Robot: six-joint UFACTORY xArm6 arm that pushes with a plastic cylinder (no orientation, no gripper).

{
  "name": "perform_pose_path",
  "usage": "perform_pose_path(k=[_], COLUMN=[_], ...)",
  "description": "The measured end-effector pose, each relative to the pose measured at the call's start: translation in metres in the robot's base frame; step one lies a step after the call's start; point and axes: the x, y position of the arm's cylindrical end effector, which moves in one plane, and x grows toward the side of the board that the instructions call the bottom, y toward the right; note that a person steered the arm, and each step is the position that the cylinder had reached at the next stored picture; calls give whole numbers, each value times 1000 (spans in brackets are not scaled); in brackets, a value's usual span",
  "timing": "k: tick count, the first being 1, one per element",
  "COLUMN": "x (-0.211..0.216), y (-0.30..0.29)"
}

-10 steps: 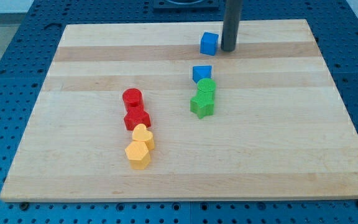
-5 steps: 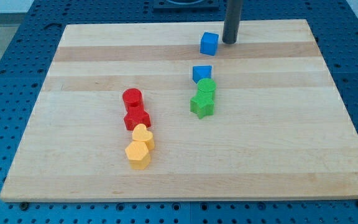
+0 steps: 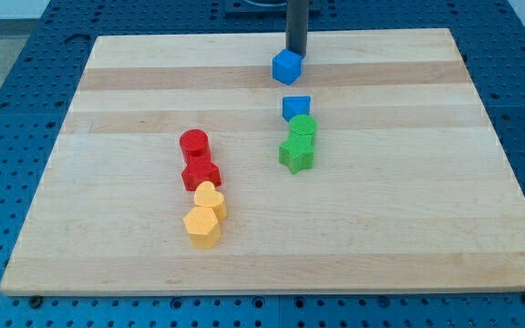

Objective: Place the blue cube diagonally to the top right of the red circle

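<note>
The blue cube (image 3: 286, 66) is found far on the wooden desk (image 3: 408, 182), right of centre, well apart from the red circle (image 3: 194, 144), which sits left of centre at mid-depth. The tip (image 3: 296, 55) of the dark rod is set at the cube's far side, slightly to its right, touching it or just beside it; actual contact cannot be confirmed. That placement is judged to be deliberate: from the far-right side a push would send the cube near and left, towards the bare wood diagonally far-right of the red circle. No pincer is fitted to this rod, so apart or together cannot be told. A second blue block (image 3: 296, 107), shape unclear, lies just near of the cube, and it is backed by a green round block (image 3: 303, 128) and a green star (image 3: 296, 155), the three touching in a column. This column sits right of the target spot, so a straight near-ward push is judged risky; a leftward slant is needed to pass it. Touching the red circle on its near side is another red block (image 3: 200, 173), then a yellow heart (image 3: 210, 199) and a yellow angular block (image 3: 201, 226). The task is judged to be at an early stage, since the cube is not yet close to the circle.
</note>
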Motion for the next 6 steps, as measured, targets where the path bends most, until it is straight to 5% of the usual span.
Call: perform_pose_path(k=[4, 6], x=[51, 27], y=[0, 14])
